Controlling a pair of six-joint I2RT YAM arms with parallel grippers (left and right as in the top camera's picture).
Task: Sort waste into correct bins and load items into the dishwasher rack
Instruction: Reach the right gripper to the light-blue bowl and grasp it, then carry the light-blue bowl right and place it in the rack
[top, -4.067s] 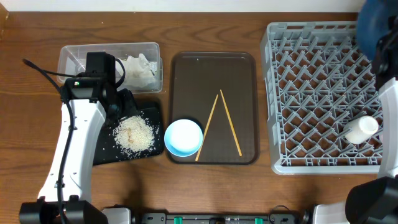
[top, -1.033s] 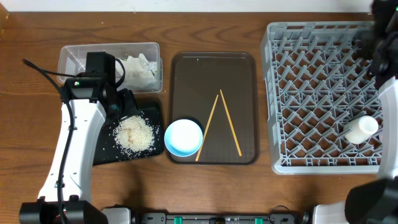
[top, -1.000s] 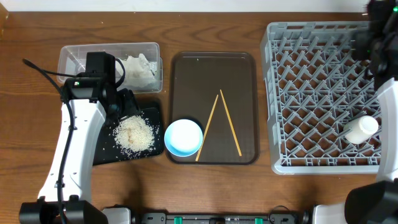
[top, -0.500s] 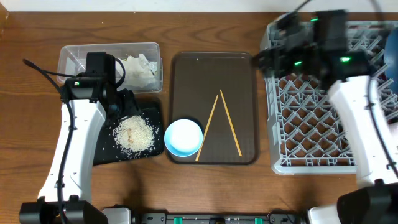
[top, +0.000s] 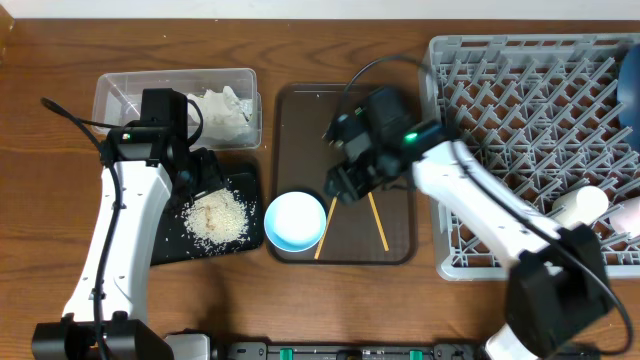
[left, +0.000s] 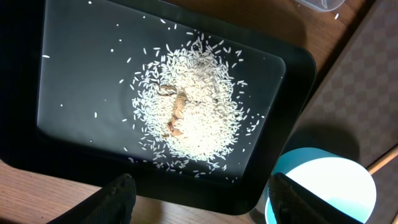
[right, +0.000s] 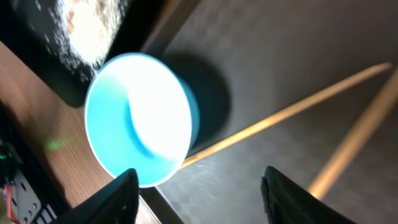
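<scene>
Now, from overhead, my right end effector (top: 338, 185) hangs over the middle of the brown tray (top: 300, 95). The light-blue bowl (top: 295, 221) sits upright at that tray's near-left corner, just beside me. The chopsticks (top: 380, 225) splay lengthwise toward its near edge.

Left wrist: my left end effector (left: 205, 190) is spread and empty above the rice (left: 186, 106), left of the tray.

Right wrist: my fingers (right: 121, 186) are parted and hold nothing, with the bowl left and the chopsticks right. I judge my right arm nearer both.

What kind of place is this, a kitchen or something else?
Likely a test bench staged as a dish-clearing station: a grey dishwasher rack, a brown serving tray with chopsticks and a light-blue bowl, and a black tray of rice.
</scene>
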